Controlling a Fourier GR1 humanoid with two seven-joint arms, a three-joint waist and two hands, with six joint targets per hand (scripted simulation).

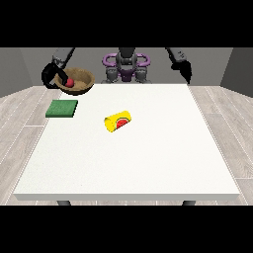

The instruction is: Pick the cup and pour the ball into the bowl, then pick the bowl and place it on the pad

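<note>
Bowl [77, 81] with ball [69, 82] gripped by curled hand at view's left [53, 74], raised off surface [128, 163] for pad [62, 108] beside far-left edge; cup [118, 121] lying mid-surface; other hand's [183, 68] fingers unclear.

the robot's torso [126, 66] is dark grey, with purple ring-shaped pieces [109, 60] on either side. its arms [63, 55] are grey boxy segments, and each robot hand [51, 74] is black.

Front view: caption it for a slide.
Hand lifts bowl with ball above pad; cup lies tipped.
</note>
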